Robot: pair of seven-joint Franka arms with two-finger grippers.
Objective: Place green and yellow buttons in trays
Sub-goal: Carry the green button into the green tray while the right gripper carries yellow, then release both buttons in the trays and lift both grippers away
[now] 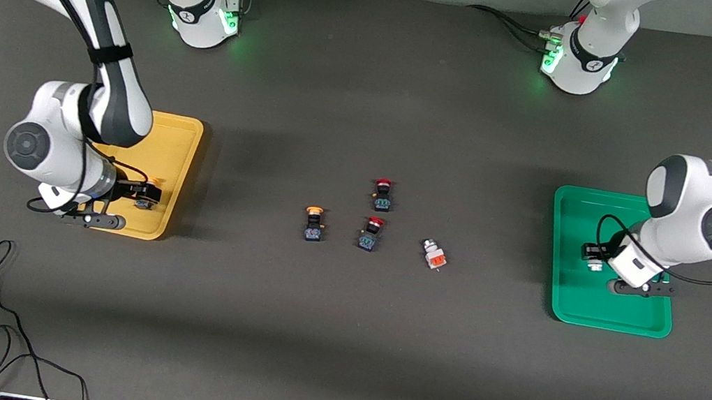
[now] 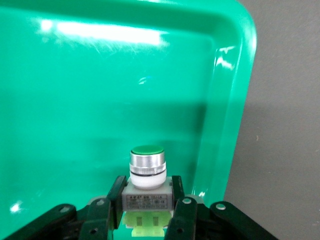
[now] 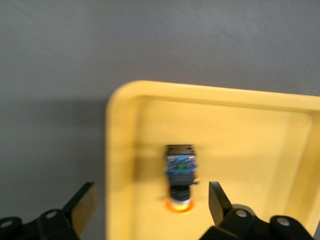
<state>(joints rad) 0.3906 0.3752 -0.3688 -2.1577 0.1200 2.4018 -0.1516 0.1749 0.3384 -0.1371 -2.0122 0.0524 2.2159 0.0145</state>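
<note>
Four switches are left loose mid-table between the trays. Nearest the front camera, a white-bodied switch with an orange face (image 1: 434,255) is lying tilted, then a yellow-capped button (image 1: 314,222) and a red-capped switch (image 1: 371,232) side by side, and a second red-capped switch (image 1: 383,194) farther back. Only the yellow-capped one looks like it's still owed a trip, judging by the task.

Over the yellow tray (image 1: 183,153), the right gripper (image 3: 150,207) is spread wide, nothing held. A yellow button (image 3: 180,175) is lying on its side in the tray near a corner, dark blue body, orange-yellow cap, so it looks dropped off already.

Over the green tray (image 1: 566,259), the left gripper (image 2: 146,210) is clamped on the green button (image 2: 147,172) by its white-grey block, held on its side with the chrome ring and flat green cap pointing sideways. It's probably held low like that for a gentle set-down.
</note>
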